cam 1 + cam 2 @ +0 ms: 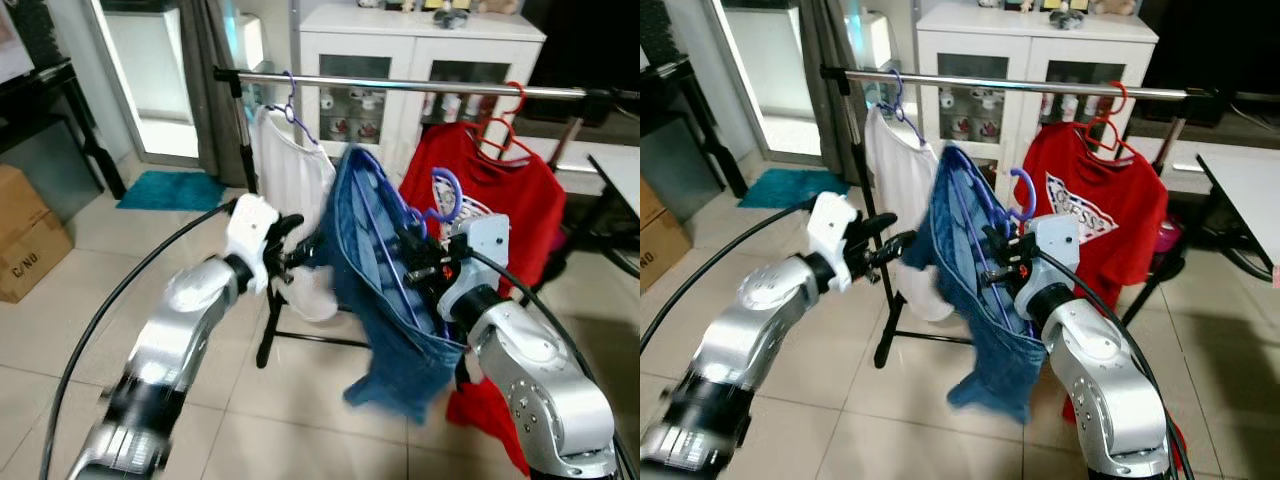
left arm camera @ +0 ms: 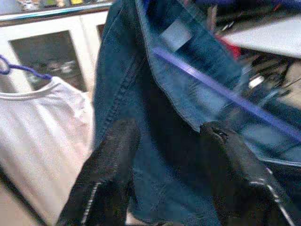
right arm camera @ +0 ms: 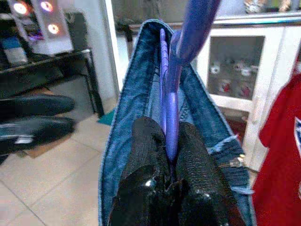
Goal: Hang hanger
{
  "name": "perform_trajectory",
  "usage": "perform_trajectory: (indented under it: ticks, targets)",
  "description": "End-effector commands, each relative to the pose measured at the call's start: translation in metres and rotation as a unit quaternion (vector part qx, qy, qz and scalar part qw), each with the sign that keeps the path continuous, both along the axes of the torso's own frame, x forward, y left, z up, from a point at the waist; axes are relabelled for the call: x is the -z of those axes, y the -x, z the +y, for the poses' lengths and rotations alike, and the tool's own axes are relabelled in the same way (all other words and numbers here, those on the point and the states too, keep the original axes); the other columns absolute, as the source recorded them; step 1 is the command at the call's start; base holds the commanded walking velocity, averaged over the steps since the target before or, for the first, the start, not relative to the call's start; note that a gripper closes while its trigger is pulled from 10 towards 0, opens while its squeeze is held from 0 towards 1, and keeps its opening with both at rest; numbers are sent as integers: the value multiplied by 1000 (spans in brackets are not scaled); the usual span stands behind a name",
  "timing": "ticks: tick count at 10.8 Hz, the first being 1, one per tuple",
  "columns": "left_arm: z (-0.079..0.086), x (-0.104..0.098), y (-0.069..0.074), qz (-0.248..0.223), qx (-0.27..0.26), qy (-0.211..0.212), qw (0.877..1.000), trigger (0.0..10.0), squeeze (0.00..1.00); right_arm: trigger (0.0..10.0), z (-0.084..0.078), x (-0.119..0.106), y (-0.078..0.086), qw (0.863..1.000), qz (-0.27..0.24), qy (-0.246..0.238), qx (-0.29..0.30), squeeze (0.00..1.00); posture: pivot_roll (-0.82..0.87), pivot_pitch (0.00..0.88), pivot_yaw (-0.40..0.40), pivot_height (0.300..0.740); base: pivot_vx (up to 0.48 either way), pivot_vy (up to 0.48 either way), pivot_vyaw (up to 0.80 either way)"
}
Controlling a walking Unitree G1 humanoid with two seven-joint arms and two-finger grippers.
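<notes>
Right fingers (image 3: 150, 155) pinch purple hanger (image 3: 170, 117) carrying jeans (image 1: 385, 290).

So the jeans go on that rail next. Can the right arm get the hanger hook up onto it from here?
Probably yes. The right end effector grips the purple hanger carrying the jeans, and the rail has a bare gap above, between the white top and red shirt.
</notes>
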State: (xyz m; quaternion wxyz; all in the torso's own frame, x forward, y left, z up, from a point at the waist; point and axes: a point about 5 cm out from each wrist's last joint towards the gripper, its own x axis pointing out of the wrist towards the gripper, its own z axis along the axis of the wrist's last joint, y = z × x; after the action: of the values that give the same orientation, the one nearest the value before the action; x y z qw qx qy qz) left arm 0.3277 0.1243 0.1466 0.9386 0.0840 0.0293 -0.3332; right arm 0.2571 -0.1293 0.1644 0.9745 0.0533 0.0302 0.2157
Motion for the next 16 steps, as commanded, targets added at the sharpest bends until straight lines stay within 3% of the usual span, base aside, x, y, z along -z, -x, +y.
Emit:
perform_trajectory:
  ticks: [1, 2, 3, 6, 7, 16]
  targets:
    - [2, -6, -9, -20, -12, -19, 1000, 10000, 1000, 0, 8, -21, 2, 998, -57, -25, -32, 0, -155, 0, 36, 740, 0, 0, 0]
    - [1, -11, -16, -29, -11, -12, 999, 10000, 667, 0, 10, -24, 4, 996, -66, -36, -45, 0, -165, 0, 45, 740, 0, 0, 0]
    - [-3, -15, -20, -32, 2, 2, 999, 10000, 0, 0, 12, -26, 7, 995, -71, -40, -56, 0, -168, 0, 47, 740, 0, 0, 0]
    - [-14, -7, -29, -9, 20, 7, 1000, 9569, 0, 0, 13, -28, 8, 993, -80, -43, -69, 0, -178, 0, 51, 740, 0, 0, 0]
    - [-16, -5, -30, -5, 20, 10, 1000, 0, 0, 0, 13, -29, 8, 993, -82, -43, -71, 0, -178, 0, 49, 740, 0, 0, 0]
    - [-18, -1, -33, 2, 27, 58, 998, 0, 0, 0, 14, -31, 7, 991, -90, -44, -89, 0, -175, 0, 36, 740, 0, 0, 0]
